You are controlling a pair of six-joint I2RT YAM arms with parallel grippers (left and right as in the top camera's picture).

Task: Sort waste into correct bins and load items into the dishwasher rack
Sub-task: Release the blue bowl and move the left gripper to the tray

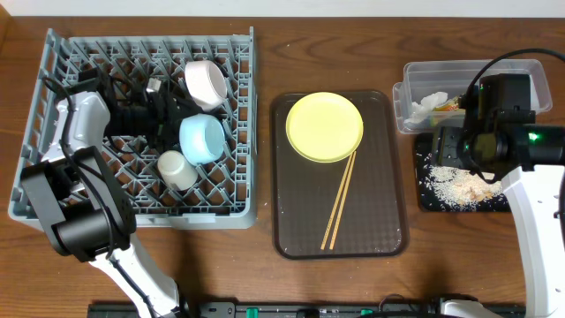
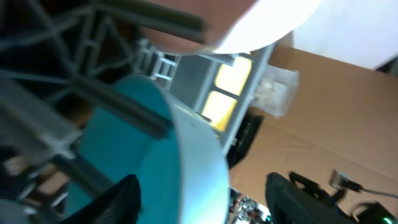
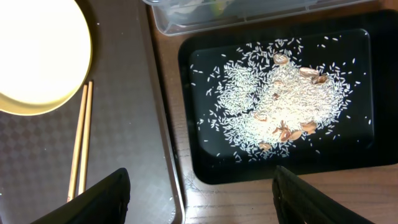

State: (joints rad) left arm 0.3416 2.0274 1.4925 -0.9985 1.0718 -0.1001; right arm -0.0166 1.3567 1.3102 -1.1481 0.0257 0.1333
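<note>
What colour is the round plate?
The plate is yellow, best seen in the overhead view.

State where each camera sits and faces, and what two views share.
Overhead: above the table, facing down on dishwasher rack, brown tray; both arms show.
Left wrist: at the rack, facing across the light blue bowl; left pincer at bottom.
Right wrist: above the black tray, facing down on rice crumbs; right pincer at bottom.
Shared: overhead and right wrist show yellow plate, chopsticks.
</note>
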